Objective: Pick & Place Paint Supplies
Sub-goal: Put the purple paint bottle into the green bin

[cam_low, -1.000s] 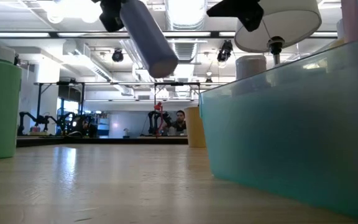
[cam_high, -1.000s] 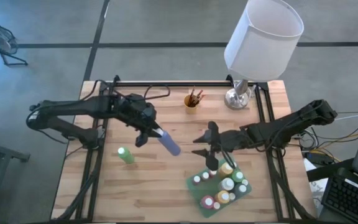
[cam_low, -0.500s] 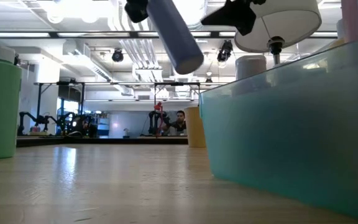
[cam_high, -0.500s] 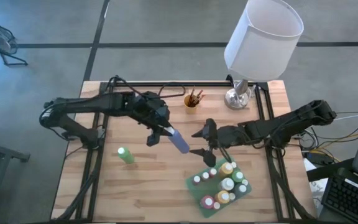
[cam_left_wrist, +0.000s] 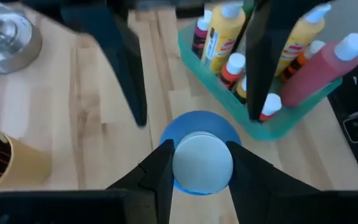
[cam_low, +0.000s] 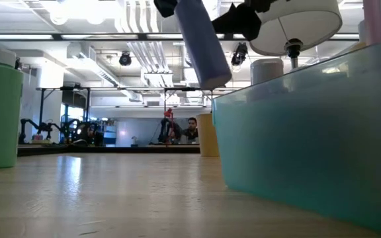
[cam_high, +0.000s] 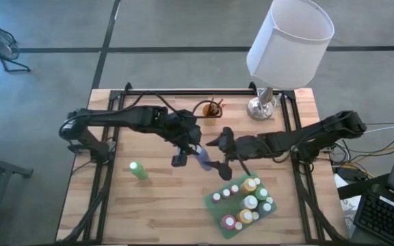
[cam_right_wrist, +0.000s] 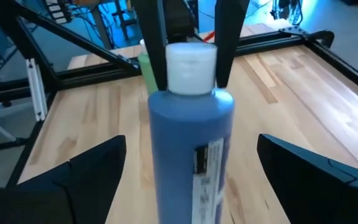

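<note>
Left gripper (cam_high: 188, 147) clamped on the white cap of a blue paint bottle (cam_high: 200, 156), held tilted in the air above mid-table; right gripper (cam_high: 219, 153) just beside it, fingers spread wide to either side of the bottle body, not touching; green tray (cam_high: 217, 210) of white-capped bottles near the front right; lone green bottle (cam_high: 138, 170) standing well apart at left; yellow cup of brushes (cam_high: 211, 109) beside the lamp (cam_high: 287, 42)
</note>
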`<state>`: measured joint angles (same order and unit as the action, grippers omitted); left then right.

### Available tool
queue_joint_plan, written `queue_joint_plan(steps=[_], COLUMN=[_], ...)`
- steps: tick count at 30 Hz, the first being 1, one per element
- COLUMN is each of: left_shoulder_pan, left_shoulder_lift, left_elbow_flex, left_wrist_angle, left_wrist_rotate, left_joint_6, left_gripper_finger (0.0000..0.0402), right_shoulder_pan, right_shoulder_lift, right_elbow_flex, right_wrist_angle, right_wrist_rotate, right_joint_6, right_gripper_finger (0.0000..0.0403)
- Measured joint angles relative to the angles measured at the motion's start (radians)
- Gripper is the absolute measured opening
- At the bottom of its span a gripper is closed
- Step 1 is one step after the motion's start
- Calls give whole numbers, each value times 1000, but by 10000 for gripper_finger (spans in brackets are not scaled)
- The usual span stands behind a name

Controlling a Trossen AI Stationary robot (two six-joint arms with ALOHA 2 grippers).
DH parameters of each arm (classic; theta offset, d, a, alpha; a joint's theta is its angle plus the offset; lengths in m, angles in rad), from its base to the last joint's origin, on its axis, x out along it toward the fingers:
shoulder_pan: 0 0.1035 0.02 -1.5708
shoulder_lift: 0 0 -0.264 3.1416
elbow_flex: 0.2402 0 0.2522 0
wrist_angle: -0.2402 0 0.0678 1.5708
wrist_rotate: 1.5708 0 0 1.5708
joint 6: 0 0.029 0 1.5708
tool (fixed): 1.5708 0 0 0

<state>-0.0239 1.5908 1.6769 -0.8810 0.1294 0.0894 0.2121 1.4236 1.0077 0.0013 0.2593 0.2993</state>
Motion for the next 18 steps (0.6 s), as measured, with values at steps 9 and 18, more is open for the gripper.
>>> queue_joint_plan(steps=[9, 18], left_shoulder_pan=[-3, -7], left_shoulder_lift=[6, 6], left_elbow_flex=[14, 14], left_wrist_angle=[7, 8], left_wrist_rotate=[-1, -6], left_joint_6=[19, 41], left_gripper_finger=[123, 123], right_shoulder_pan=[-10, -33], right_shoulder_lift=[34, 71], right_elbow_flex=[0, 0], right_wrist_angle=[103, 144], right_wrist_rotate=[6, -3], right_joint_6=[-49, -49], right_gripper_finger=[340, 313])
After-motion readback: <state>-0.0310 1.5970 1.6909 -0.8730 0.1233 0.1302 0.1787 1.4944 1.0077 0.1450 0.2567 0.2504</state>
